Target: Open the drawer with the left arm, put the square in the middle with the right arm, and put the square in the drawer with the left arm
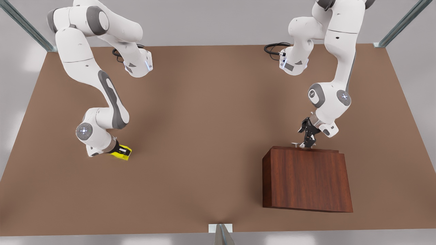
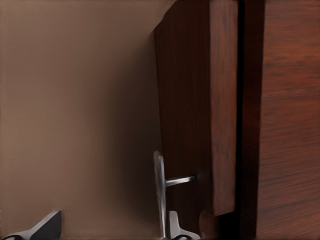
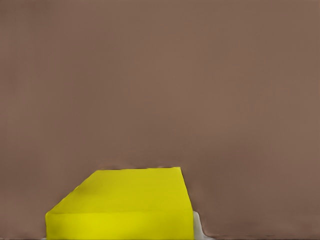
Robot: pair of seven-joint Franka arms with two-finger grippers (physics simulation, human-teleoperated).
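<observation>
Fingers of our left gripper (image 1: 307,140) sit at the silver bar handle (image 2: 161,192) on the cabinet's (image 1: 306,178) far face, at the front view's right. In the left wrist view one fingertip (image 2: 175,227) stands just beside the bar on the cabinet side and the other (image 2: 42,227) lies well off on the open side. So we straddle the handle with the jaws apart, not yet pinched on it.

Our right gripper (image 1: 120,149) is down at the table (image 1: 204,136) on the front view's left, at the yellow cube (image 1: 123,152). The right wrist view has the cube (image 3: 125,205) pushed up between the fingers, with a pale pad (image 3: 197,226) peeking out at one side. Whether the fingers are pressed on it we cannot tell. The cube looks to rest on the tabletop or just above it.

The drawer (image 2: 195,110) appears at most barely out: a dark seam runs between its front panel and the cabinet body, but no tray interior shows.

By our reckoning, the task is at its start. The drawer has yet to be pulled open. The cube has yet to go to the bare middle of the table, well apart from where it is now. The handover and the drop into the drawer are both still ahead.
</observation>
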